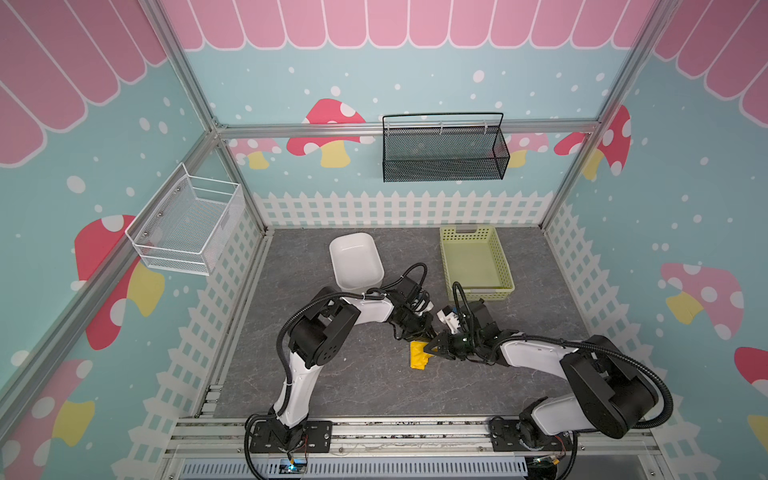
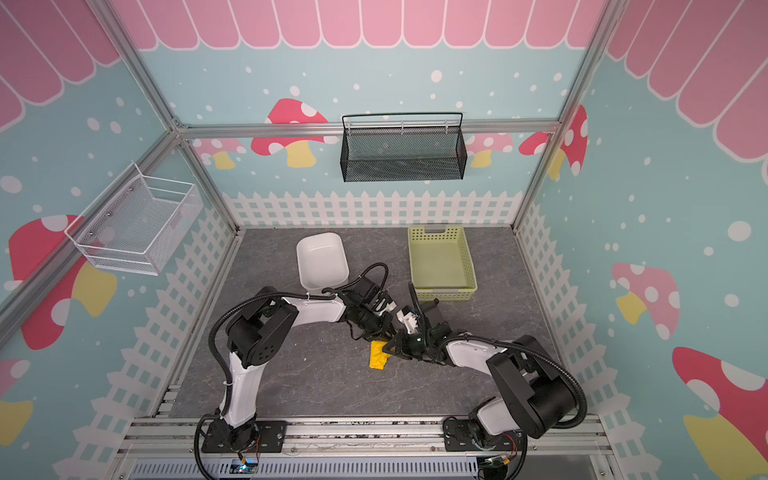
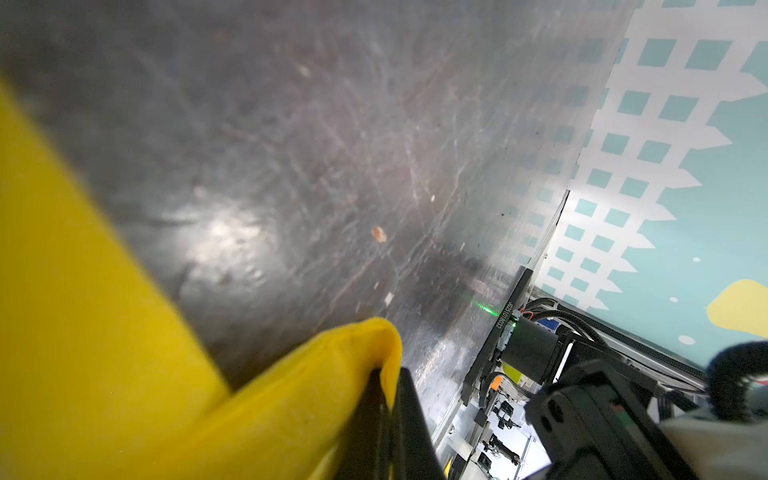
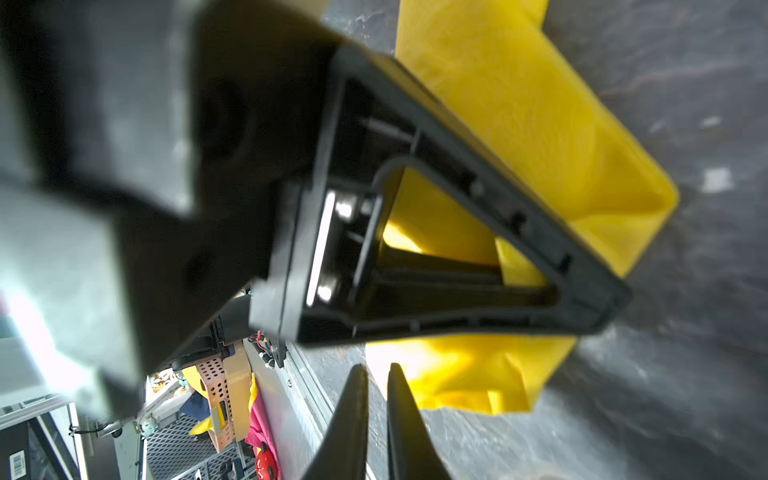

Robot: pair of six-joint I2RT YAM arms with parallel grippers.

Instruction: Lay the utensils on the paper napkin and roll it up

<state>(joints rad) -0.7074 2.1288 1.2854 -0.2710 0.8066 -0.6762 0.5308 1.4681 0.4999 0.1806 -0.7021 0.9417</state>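
Note:
The paper napkin (image 1: 417, 357) (image 2: 377, 357) lies as a crumpled, narrow yellow bundle on the grey table between both arms. My left gripper (image 1: 428, 338) (image 3: 388, 372) is shut on a folded edge of the napkin (image 3: 124, 374), which is lifted off the table there. My right gripper (image 1: 434, 350) (image 4: 377, 368) sits right beside it at the napkin's (image 4: 540, 145) near edge. Its jaws stand a thin slit apart with nothing between them. The black frame of one of the left gripper's fingers (image 4: 582, 307) crosses over the napkin in the right wrist view. The utensils are hidden.
A white square bowl (image 1: 332, 249) stands behind the left arm, and a pale green perforated basket (image 1: 503, 257) behind the right. A black mesh basket (image 1: 444, 166) hangs on the back wall and a white wire basket (image 1: 187, 232) on the left wall.

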